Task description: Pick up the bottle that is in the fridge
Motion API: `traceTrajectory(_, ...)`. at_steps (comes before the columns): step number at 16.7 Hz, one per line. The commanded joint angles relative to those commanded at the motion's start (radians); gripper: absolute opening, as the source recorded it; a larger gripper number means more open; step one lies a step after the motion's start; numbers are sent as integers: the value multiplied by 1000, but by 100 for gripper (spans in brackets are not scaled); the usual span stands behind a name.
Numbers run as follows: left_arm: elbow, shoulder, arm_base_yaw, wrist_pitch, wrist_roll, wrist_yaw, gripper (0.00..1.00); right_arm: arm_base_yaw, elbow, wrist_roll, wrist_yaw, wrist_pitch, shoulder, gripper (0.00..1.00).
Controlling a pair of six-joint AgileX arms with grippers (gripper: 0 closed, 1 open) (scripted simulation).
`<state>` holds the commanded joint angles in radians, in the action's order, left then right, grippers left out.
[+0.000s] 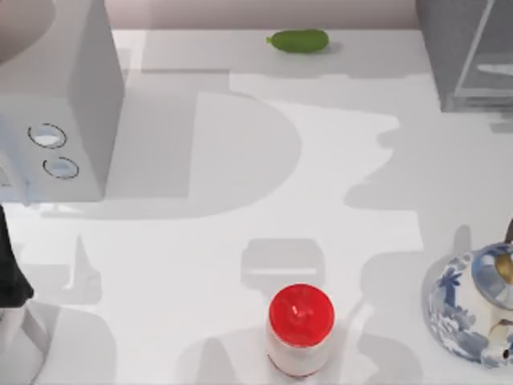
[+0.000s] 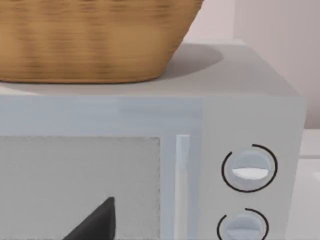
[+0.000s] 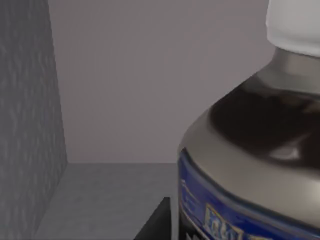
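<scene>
Where the table (image 1: 240,241) meets its left edge stands a pale box with two dials (image 1: 56,120), a wicker basket (image 2: 90,40) on top; left end effector state cannot be told. Centre: red-capped jar (image 1: 300,329), green cucumber (image 1: 299,41). Right: fridge (image 1: 465,56), teapot (image 1: 473,309). Inside the fridge, the bottle (image 3: 250,165) stands upright, close before the right wrist camera.
</scene>
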<state>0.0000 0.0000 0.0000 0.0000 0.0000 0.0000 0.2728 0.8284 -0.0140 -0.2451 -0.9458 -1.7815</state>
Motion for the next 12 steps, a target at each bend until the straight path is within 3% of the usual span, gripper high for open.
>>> traceTrajectory(5,0,0,0,0,0,0,100,-45,-129,7,41,148,291,0)
traceTrajectory(12,0,0,0,0,0,0,100,-138,-456,8,135,519,1015,0)
